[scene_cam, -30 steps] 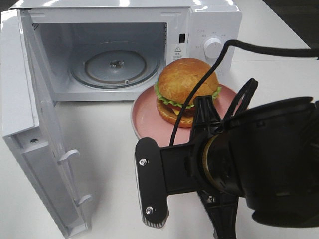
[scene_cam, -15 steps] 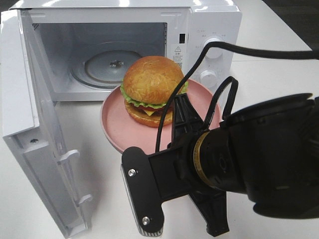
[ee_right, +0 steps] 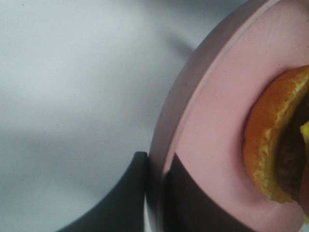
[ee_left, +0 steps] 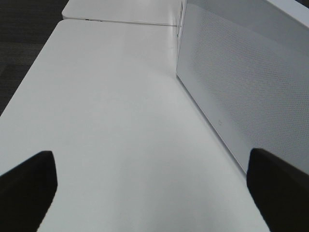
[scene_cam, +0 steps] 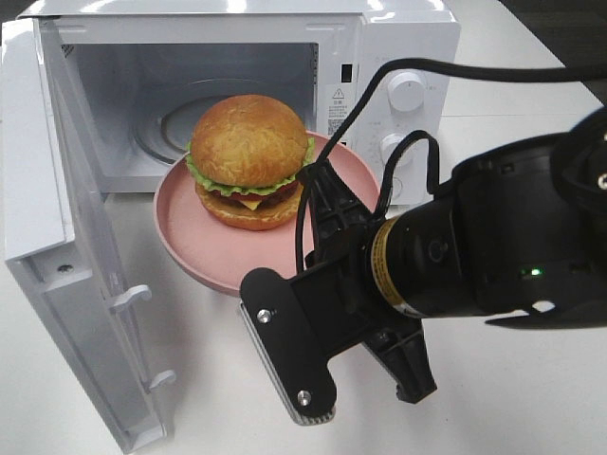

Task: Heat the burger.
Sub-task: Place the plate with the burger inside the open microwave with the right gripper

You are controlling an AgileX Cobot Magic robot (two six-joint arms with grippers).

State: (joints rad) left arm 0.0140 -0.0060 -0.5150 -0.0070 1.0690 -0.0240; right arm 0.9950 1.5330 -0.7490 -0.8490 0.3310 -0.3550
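Observation:
The burger (scene_cam: pixel 248 161), golden bun with lettuce, cheese and patty, rests on a round pink plate (scene_cam: pixel 199 242). The plate hangs tilted in front of the open microwave's (scene_cam: pixel 398 38) cavity, level with its front sill. My right gripper (scene_cam: pixel 318 194) is shut on the plate's right rim. In the right wrist view its dark fingers (ee_right: pixel 128 193) pinch the plate's edge (ee_right: pixel 212 121), with the burger (ee_right: pixel 275 145) just beyond. My left gripper (ee_left: pixel 154 193) stands open over bare tabletop beside the microwave's perforated side wall (ee_left: pixel 241 87), holding nothing.
The microwave door (scene_cam: pixel 57 246) is swung wide open to the left and reaches toward the table's front. A glass turntable (scene_cam: pixel 171 128) lies inside the cavity. Two dials (scene_cam: pixel 406 92) sit on the right panel. My right arm's black body fills the lower right.
My right gripper has carried the plate and burger leftward and slightly up, from in front of the control panel to in front of the cavity opening. The left gripper stayed open.

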